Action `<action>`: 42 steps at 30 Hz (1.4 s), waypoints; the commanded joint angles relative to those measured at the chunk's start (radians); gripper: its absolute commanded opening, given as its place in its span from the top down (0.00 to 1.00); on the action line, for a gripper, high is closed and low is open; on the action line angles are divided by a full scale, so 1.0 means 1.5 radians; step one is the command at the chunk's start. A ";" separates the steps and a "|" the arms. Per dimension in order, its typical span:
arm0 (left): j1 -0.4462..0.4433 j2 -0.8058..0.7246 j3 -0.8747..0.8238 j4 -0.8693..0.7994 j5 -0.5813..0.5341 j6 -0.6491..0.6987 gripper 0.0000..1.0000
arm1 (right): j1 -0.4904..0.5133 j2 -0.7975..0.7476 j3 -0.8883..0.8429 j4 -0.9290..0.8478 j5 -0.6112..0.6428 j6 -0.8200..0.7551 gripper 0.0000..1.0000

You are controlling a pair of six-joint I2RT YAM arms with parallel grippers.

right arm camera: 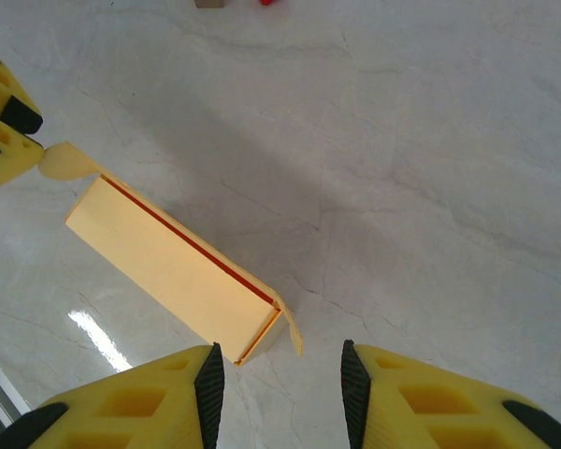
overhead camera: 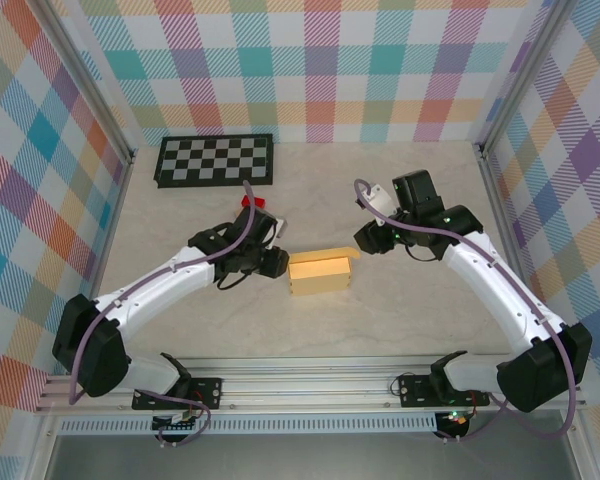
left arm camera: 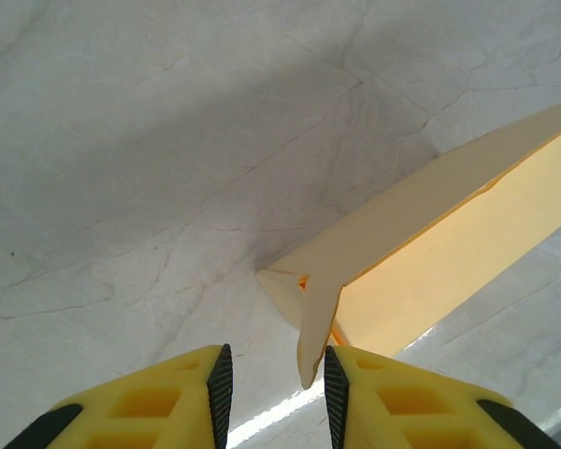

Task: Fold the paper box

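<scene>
Box: paper box [overhead camera: 320,272] sat mid table [overhead camera: 410,320] between the arms, body closed up | Left: left claw [left arm camera: 274,374] slightly parted around the loose end flap [left arm camera: 313,318], not clamping it | Right: right claw [right arm camera: 279,374] open, empty, near the other flap [right arm camera: 291,332] | Remaining: looked like both flaps needed tucking

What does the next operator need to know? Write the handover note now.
Left tool: open, around one end flap of the box, not clamped.
Right tool: open, just short of the other end flap.
Box: mid-table, between the tools.
Done: body formed, top looks closed.
Left: both end flaps stick out and need tucking in.
</scene>
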 commanded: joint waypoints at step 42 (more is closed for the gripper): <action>-0.007 0.039 0.068 -0.057 0.056 0.078 1.00 | -0.088 0.111 -0.047 0.085 -0.205 -0.198 0.77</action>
